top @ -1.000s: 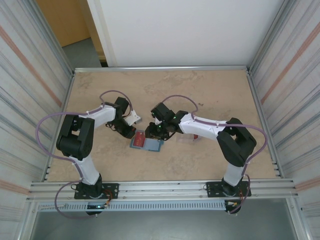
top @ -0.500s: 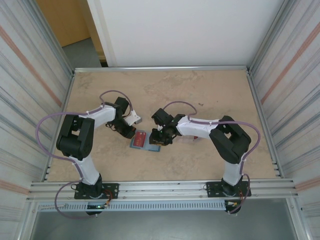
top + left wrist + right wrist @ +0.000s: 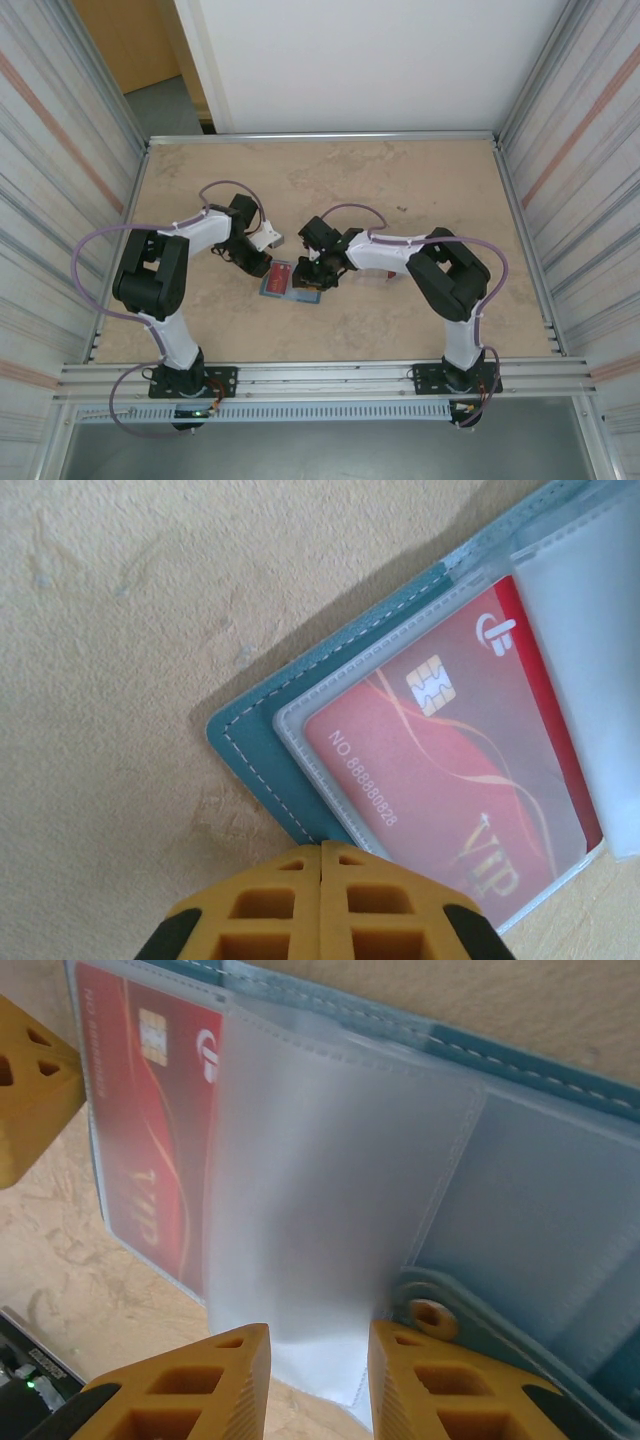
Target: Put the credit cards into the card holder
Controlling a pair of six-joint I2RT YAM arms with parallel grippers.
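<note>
Stitching in pale thread edges the teal-blue card holder (image 3: 250, 745), which lies opened flat on the tabletop (image 3: 120, 630) with clear plastic sleeves inside. One glossy red credit card (image 3: 440, 780), with a gold chip, a swirl and "VIP" lettering, sits inside the outermost sleeve. The left end effector (image 3: 322, 850) is clenched shut, its yellow fingertips at the holder's edge just beside the near corner, the card directly ahead of them. The right end effector (image 3: 318, 1345) has its fingers apart on either side of the lower edge of a frosted sleeve leaf (image 3: 320, 1190). The holder's closing tab (image 3: 430, 1312) lies just beyond its right finger, and the card lies ahead and to the left.
</note>
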